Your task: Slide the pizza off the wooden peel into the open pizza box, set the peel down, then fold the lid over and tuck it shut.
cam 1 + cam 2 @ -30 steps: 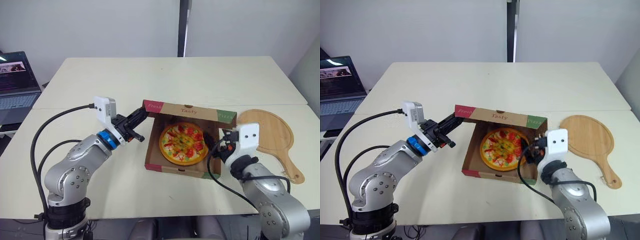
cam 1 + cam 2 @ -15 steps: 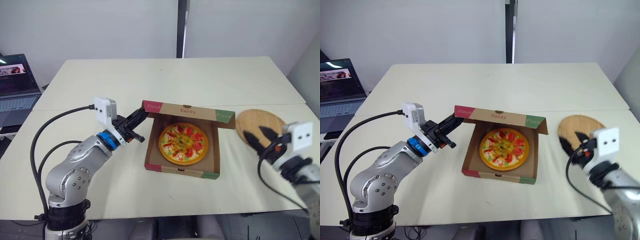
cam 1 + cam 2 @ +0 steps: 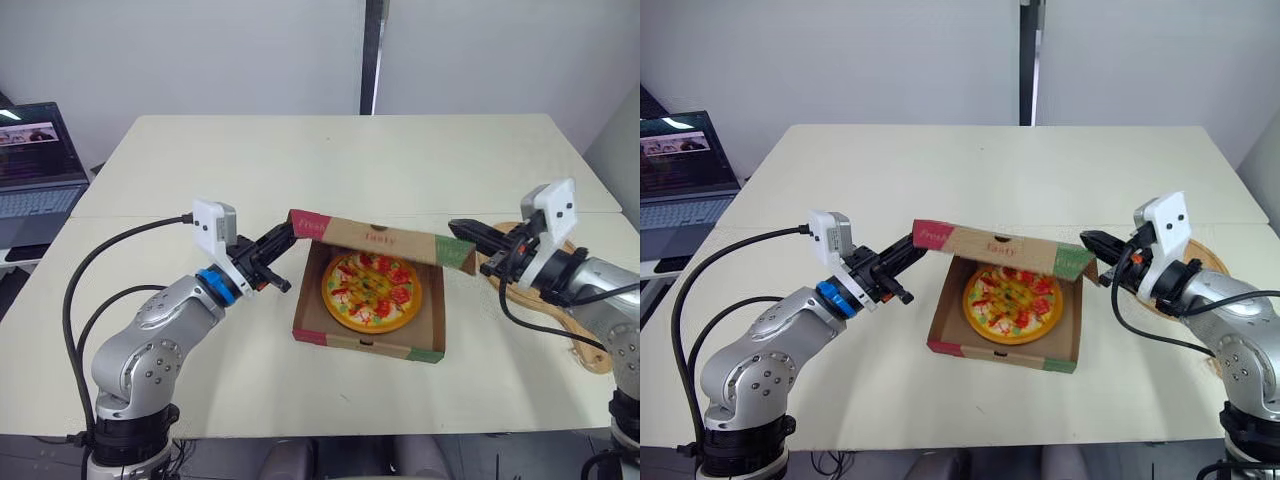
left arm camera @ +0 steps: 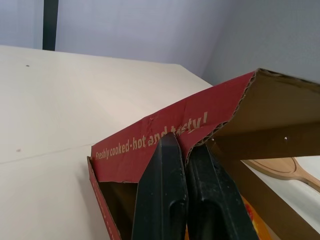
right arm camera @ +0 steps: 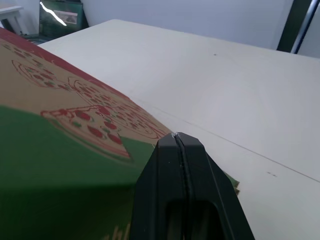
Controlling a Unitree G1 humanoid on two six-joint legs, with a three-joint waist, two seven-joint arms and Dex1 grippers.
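Where the table (image 3: 330,160) ends on your far left, a laptop (image 3: 35,160) sits open on a separate surface. Next comes the left gripper (image 4: 186,145). Its 2 fingers are pinched almost together on the red left corner of the lid (image 3: 385,240), with the corrugated edge of the cardboard caught between them. The pizza box (image 3: 365,340) lies near the middle of the table. The pizza (image 3: 372,291) is flat inside the box and the front half of it is uncovered. The lid is raised from the back wall and leans forward over the rear of the pizza, neither upright nor down.

At the lid's green right corner you have the right gripper (image 5: 179,137). Its 2 fingers are pressed fully together with nothing between them, and the tips sit at the lid's printed outer face. You cannot tell whether they touch it. Furthest right, the wooden peel (image 4: 280,167) lies flat on the table, partly behind the right arm and apart from the box.
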